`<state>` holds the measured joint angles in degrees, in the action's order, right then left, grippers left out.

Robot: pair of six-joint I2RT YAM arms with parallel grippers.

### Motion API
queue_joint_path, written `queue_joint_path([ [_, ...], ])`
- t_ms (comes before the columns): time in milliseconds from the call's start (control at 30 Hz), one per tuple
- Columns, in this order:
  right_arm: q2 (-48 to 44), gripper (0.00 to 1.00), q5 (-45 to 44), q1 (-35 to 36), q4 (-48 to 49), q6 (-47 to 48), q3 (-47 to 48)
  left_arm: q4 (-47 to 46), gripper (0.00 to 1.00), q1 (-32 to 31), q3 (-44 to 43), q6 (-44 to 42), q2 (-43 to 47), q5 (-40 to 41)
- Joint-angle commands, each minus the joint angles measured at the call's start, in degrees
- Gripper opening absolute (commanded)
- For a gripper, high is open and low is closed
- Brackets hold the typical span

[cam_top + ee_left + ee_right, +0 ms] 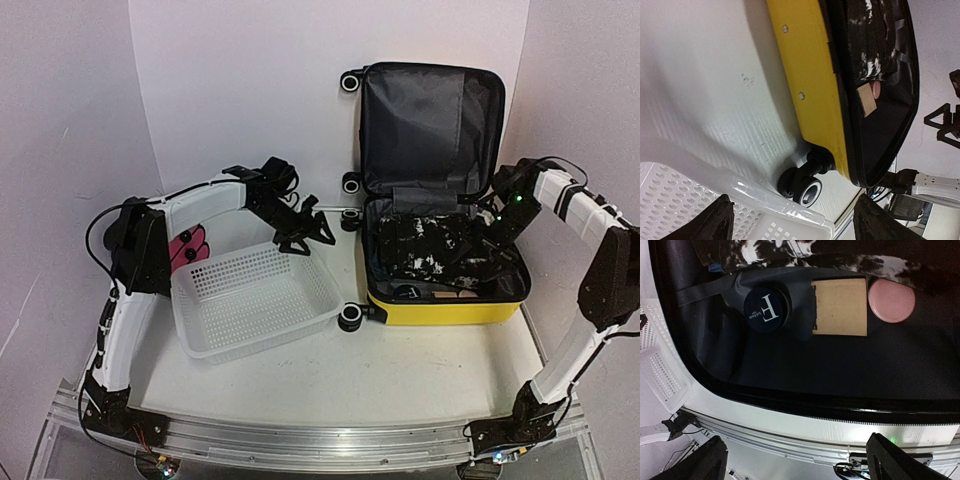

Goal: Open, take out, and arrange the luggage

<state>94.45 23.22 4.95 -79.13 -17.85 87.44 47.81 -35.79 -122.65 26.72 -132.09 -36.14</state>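
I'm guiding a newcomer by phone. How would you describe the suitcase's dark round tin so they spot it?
Find the open yellow hard-shell suitcase on the right of the table. In its packed half, beside the black-and-white patterned clothing, three small items line up. The navy round tin is the end one next to the brown cardboard square, and alone bears a white F.

We see a white table [420,365]; behind it a white backdrop sheet [240,90] curves upward, pale grey walls [60,110] flank it, and an aluminium rail [300,445] edges its near side.
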Motion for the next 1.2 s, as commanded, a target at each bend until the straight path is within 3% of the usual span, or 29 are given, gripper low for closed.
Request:
queue_joint_path([
  [0,1.8,0.98,-0.3,2.5,2.2,0.0,5.1,-1.7,0.83,-0.5,-8.5,-0.4,-4.0,-5.8],
  [133,3.5,0.98,-2.2,4.8,2.8,-0.3,6.8,-2.0,0.83,-0.8,-15.2,0.7,-9.1,-10.0],
  [300,6.3,0.98,-7.9,7.7,3.0,0.2,9.6,-2.5,0.84,-1.0,-16.6,0.1,-8.9,-12.6],
  [533,11.9,0.98,-17.4,13.9,5.2,8.9,15.8,-2.5,0.84,-1.1,-11.7,-3.8,2.3,-9.4],
  [667,14.6,0.89,-22.9,17.6,10.4,15.6,16.9,-2.5,0.84,-1.0,-5.9,-6.4,10.4,-5.8],
  [867,20.4,0.59,-24.4,20.6,17.0,23.2,18.6,-1.6,0.84,-1.0,7.7,-9.0,21.4,-0.5],
  [1167,31.5,0.51,-30.6,24.2,19.5,26.2,25.4,0.0,0.82,-1.0,17.3,-7.6,30.3,6.2],
])
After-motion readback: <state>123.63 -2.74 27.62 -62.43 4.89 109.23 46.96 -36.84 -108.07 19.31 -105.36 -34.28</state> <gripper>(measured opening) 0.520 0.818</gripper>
